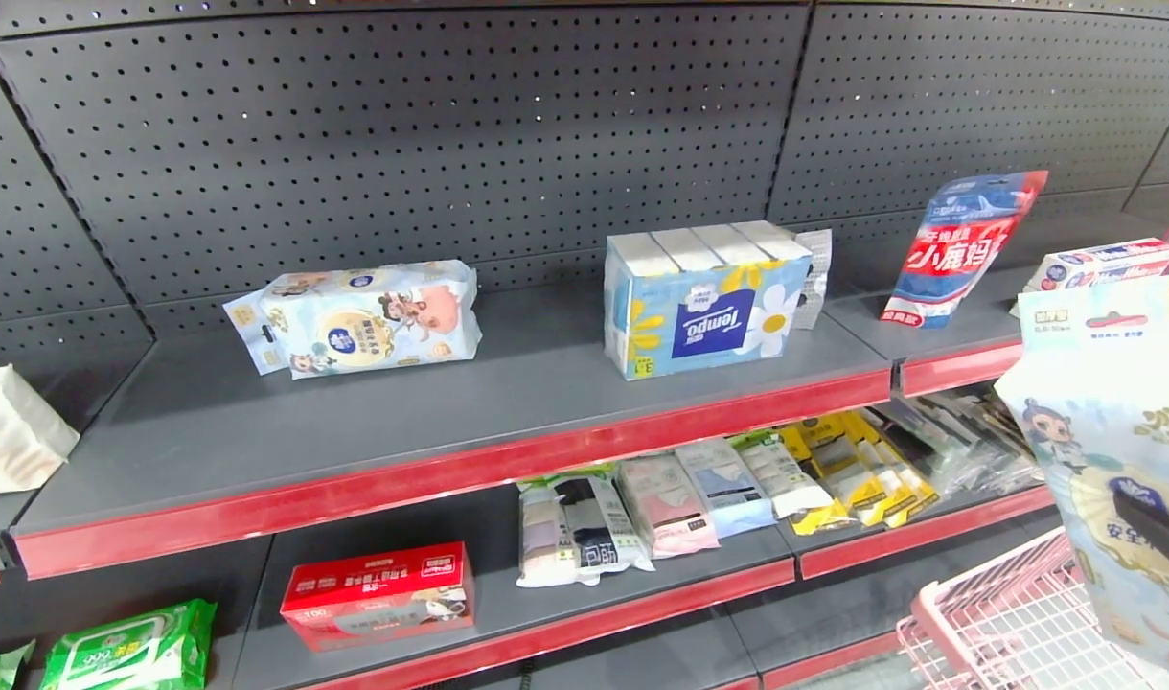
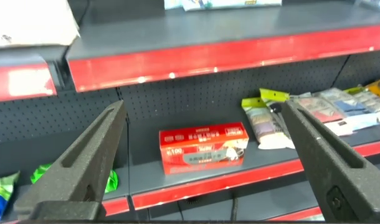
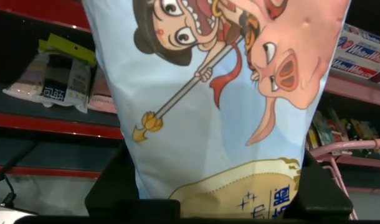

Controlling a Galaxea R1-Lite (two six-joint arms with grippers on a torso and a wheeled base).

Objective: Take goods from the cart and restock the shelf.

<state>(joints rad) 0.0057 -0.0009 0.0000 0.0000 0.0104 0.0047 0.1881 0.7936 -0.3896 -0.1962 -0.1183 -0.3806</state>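
The right gripper (image 3: 218,190) clamps a cartoon-printed pack (image 3: 221,93) between its jaws, with the cart (image 1: 1006,613) just below them; shelving is still to do. A matching pack (image 1: 355,318) already lies on the shelf (image 1: 259,431) beyond. The left gripper (image 2: 202,109) gapes wide and empty, a red box (image 2: 204,148) ahead of its jaws.

Two cartoon-printed packs (image 1: 355,318) (image 1: 1092,450), one blue tissue bundle (image 1: 707,299), one red box (image 1: 378,594), one pink cart (image 1: 1006,623).
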